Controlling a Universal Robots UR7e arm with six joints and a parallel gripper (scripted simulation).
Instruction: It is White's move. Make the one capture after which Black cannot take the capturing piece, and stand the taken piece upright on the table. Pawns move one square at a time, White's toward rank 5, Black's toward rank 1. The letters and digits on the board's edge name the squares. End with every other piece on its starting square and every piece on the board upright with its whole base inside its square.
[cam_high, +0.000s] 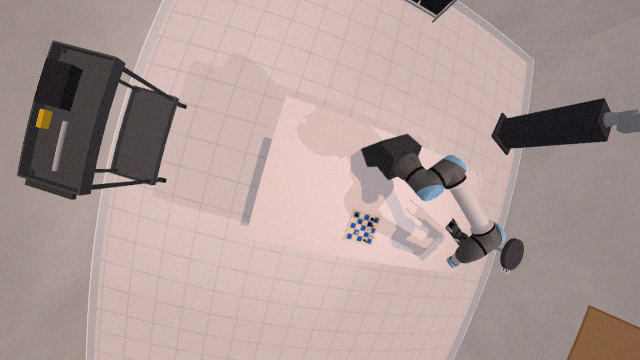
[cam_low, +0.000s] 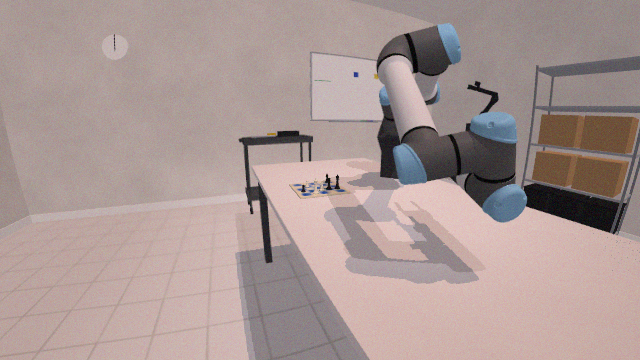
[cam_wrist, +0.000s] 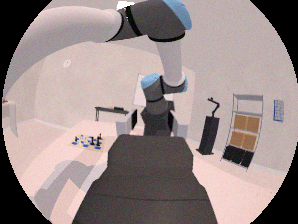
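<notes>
The small blue-and-cream chessboard (cam_high: 349, 225) (cam_low: 325, 195) (cam_wrist: 86, 147) lies on the pale table. A black piece (cam_low: 303, 189) stands near its front left corner in the exterior view. Taller black pieces (cam_low: 337, 182) (cam_wrist: 99, 140) stand toward the right side, close together. White pieces (cam_low: 316, 186) stand around the middle; they are pale and blurred. The pieces seen look upright, but their types and exact squares are too small to tell. My gripper (cam_wrist: 152, 116) is open and empty, with its fingers wide apart in the wrist view. It is raised well away from the board.
The arm (cam_high: 470, 210) (cam_low: 407, 100) reaches over the table's far end from the board, casting shadows on the table (cam_high: 300, 200) (cam_low: 450, 310). A dark cart (cam_high: 107, 115), a black pedestal (cam_high: 555, 125) and a shelf rack with boxes (cam_low: 582, 135) stand off the table.
</notes>
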